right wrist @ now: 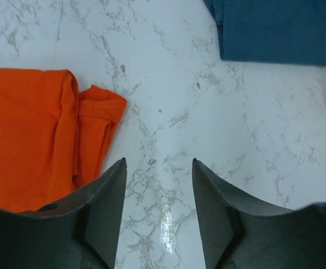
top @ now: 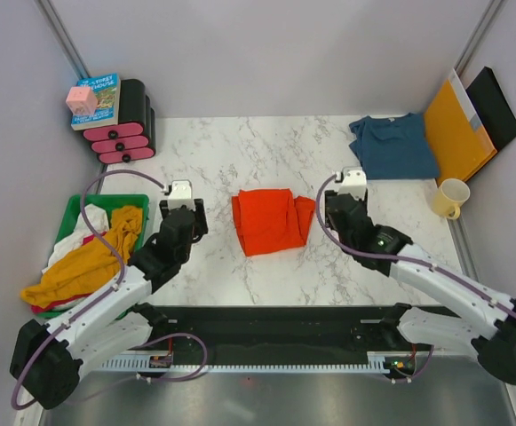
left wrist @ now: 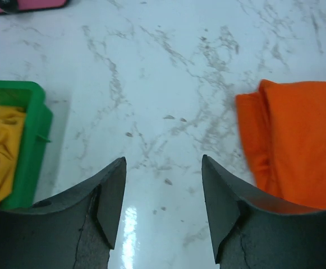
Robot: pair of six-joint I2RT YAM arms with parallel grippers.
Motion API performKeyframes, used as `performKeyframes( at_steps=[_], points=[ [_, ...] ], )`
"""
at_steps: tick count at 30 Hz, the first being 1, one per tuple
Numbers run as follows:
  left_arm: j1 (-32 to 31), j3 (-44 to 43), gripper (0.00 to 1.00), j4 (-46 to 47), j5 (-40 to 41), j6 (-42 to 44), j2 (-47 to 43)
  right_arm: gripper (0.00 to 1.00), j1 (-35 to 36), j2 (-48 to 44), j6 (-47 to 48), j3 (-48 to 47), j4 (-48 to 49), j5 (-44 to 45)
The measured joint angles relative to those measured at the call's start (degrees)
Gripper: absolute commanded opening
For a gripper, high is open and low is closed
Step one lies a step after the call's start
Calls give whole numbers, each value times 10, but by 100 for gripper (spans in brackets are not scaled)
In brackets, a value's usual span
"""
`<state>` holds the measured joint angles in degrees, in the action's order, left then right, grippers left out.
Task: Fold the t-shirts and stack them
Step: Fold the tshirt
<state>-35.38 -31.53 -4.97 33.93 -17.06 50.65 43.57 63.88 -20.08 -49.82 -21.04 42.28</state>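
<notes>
1. Where the counter (top: 240, 151) meets its left edge, a green bin (top: 107, 199) holds a mustard-yellow garment (top: 89, 262) that spills over the bin's near rim, with a white garment (top: 69, 241) beside it inside.
2. A pale yellow mug (top: 450, 198) stands upright by the right edge; its inside is too small to make out.
3. The orange-red t-shirt (top: 271, 220) lies folded at the counter's middle, directly on the marble.
4. The dark teal-blue t-shirt (top: 395, 146) lies toward the far right corner, just beside an orange-yellow envelope (top: 457, 133).
5. The left gripper (left wrist: 163, 162) has its jaws apart over bare marble, between the bin and the orange-red t-shirt, holding nothing.
6. The right gripper (right wrist: 158, 162) also has its jaws apart and empty, just right of that shirt.
</notes>
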Motion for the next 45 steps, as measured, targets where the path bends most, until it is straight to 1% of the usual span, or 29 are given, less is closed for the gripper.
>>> performKeyframes(
  at_steps=[1,4,6,7,10,12,16,17,19,20,22,25,29,36,41,45],
  points=[
    [10,11,65,19,8,20,2,73,2,-28,7,22,4,-1],
    [54,37,65,80,14,74,17,85,6,-146,31,93,44,-10],
    [88,53,66,123,2,102,28,90,6,-208,45,121,71,-16],
    [105,64,77,154,-5,114,33,91,6,-225,51,126,78,-19],
    [160,97,80,240,-50,147,60,94,6,-259,67,129,100,-29],
    [188,111,80,305,-76,163,109,98,6,-266,74,129,104,-35],
    [199,147,81,439,-101,191,219,98,8,-283,84,134,98,-41],
    [200,156,88,461,-100,195,240,98,8,-290,85,136,95,-41],
    [209,162,98,496,-104,198,272,98,8,-308,85,139,88,-41],
    [214,162,100,515,-105,199,284,98,8,-314,85,139,86,-41],
    [224,156,100,538,-105,199,305,98,8,-329,83,141,85,-41],
    [228,155,100,568,-105,199,308,98,8,-339,78,146,85,-41],
    [231,181,100,626,-103,199,299,98,8,-324,63,153,85,-42],
    [231,187,100,654,-104,199,298,98,8,-295,60,157,86,-43],
    [232,188,100,656,-104,199,298,98,8,-287,65,157,87,-42],
    [235,200,100,677,-116,199,298,98,9,-275,63,157,98,-42]
  ],
)
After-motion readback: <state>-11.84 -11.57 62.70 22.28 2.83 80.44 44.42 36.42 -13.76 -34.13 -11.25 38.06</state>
